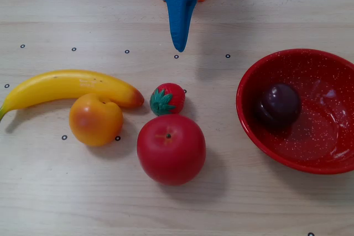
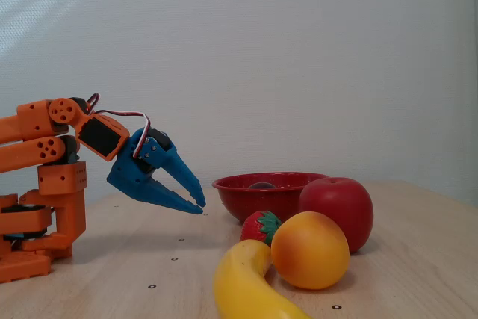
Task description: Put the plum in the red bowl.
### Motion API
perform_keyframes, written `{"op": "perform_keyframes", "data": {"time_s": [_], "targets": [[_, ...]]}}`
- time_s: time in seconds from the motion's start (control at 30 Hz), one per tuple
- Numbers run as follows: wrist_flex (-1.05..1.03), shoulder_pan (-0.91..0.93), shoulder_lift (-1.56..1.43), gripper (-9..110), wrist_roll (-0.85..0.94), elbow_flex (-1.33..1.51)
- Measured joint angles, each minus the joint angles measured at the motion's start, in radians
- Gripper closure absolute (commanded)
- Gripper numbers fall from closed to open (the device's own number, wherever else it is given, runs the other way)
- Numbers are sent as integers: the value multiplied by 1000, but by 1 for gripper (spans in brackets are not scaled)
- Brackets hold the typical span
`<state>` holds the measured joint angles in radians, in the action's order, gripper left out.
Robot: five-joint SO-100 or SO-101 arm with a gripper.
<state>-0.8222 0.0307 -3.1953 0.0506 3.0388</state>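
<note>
plum (image 1: pixel 278 103) shows plainly inside red bowl (image 1: pixel 260 136) from above; only the side view reveals slightly spread, empty jaws.

Pale wood table (image 1: pixel 265 4) (dotted), banana (image 1: pixel 66 87), orange (image 1: pixel 95 120), strawberry (image 1: pixel 167 99), apple (image 1: pixel 171 148), red bowl (image 1: pixel 332 109)

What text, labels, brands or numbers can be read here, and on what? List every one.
None. No readable word, label, brand or number shows in either fixed view. The pale wooden table bears only small black ring marks, not text. The glossy red speckled bowl and the blue plastic claw are unmarked.
</note>
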Motion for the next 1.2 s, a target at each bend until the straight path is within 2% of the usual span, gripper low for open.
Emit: {"op": "perform_keyframes", "data": {"time_s": [0.27, 0.63, 1.2], "targets": [[-98, 0, 0, 101, 23, 0], [-98, 0, 0, 101, -51, 0], [-98, 0, 0, 101, -51, 0]]}}
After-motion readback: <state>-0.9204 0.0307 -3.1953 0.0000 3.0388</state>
